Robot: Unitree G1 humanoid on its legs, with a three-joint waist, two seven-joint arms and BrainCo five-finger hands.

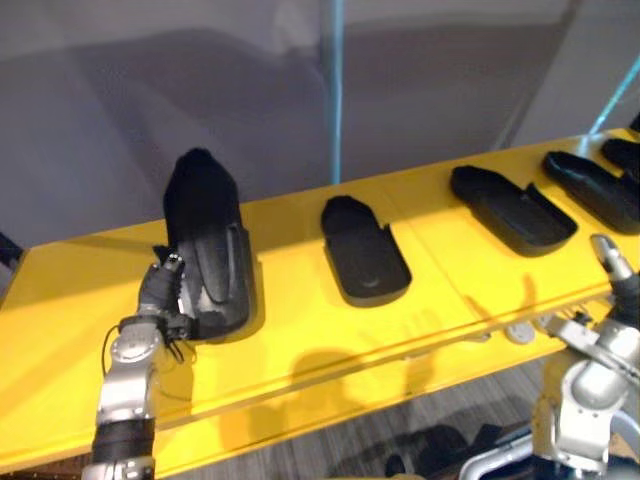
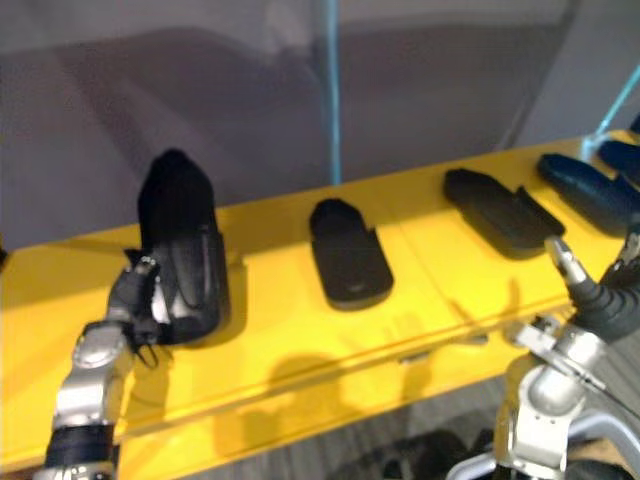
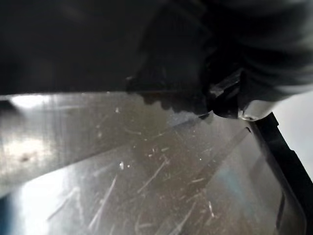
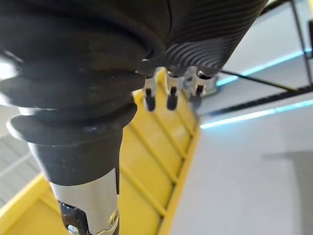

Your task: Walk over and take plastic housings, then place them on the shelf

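A long black plastic housing (image 1: 205,230) stands at the left of the yellow shelf (image 1: 300,330), its far end raised. My left hand (image 1: 165,290) is at its near end, fingers curled round the edge; the left wrist view shows the housing's scratched surface close up. A second housing (image 1: 365,250) lies flat mid-shelf, a third (image 1: 510,208) to its right, and another (image 1: 595,185) at the far right. My right hand (image 1: 620,285) hovers at the shelf's front right edge, holding nothing, its fingers (image 4: 168,93) relaxed.
A grey wall rises behind the shelf, with a blue-lit upright post (image 1: 335,90) at the middle. Bare yellow shelf lies between the first and second housings. Grey floor (image 1: 400,440) shows below the shelf's front edge.
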